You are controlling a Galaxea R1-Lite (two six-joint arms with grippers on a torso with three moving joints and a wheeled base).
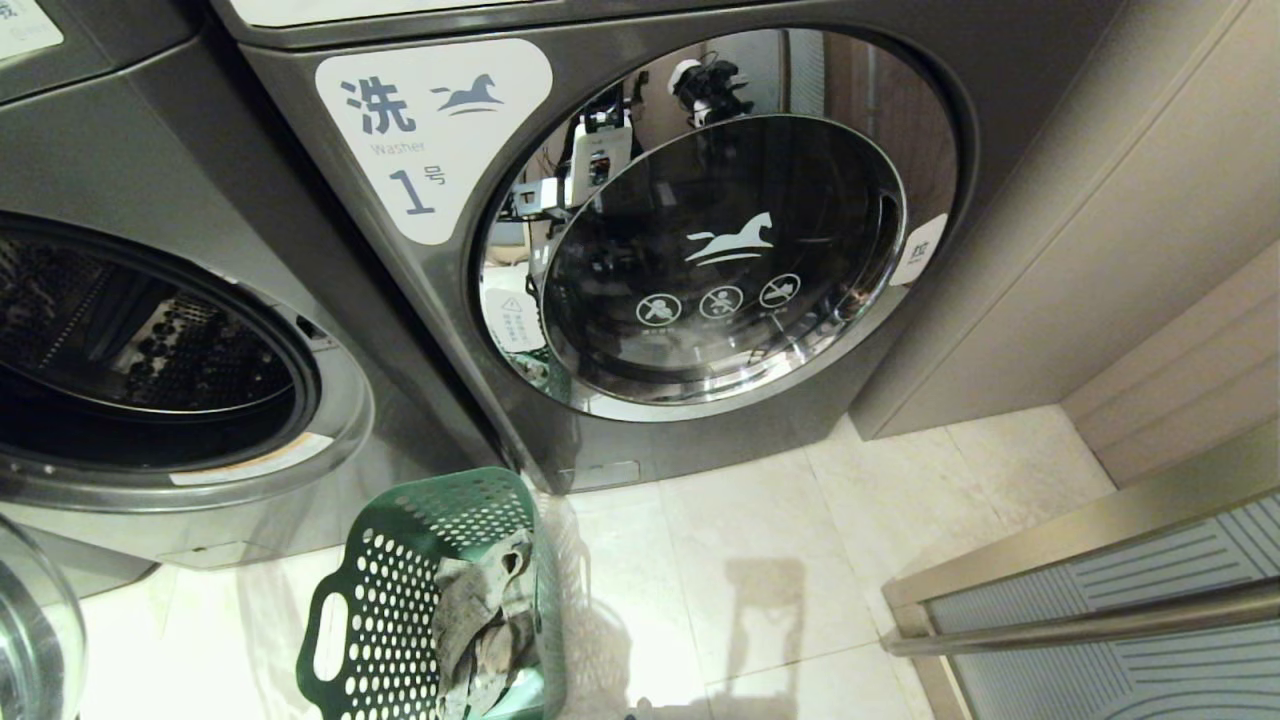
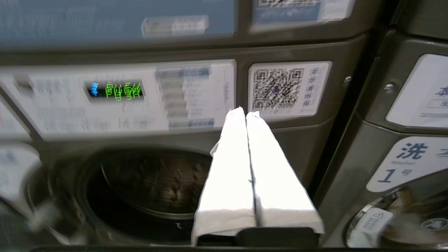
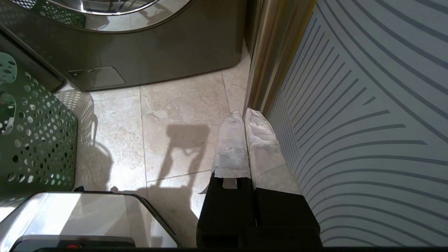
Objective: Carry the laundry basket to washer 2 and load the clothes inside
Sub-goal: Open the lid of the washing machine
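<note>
Head view shows limp, light grey-beige patterned clothes (image 1: 485,625) bunched at six o'clock in the stiff dark green perforated laundry basket (image 1: 400,560), best pinched at a raised fold by the left pincer (image 2: 246,113), now closed empty.

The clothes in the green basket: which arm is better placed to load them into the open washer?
Probably left. The left gripper, jaws shut and empty, faces the open washer beside the basket; the right gripper is parked low by the striped panel.
</note>
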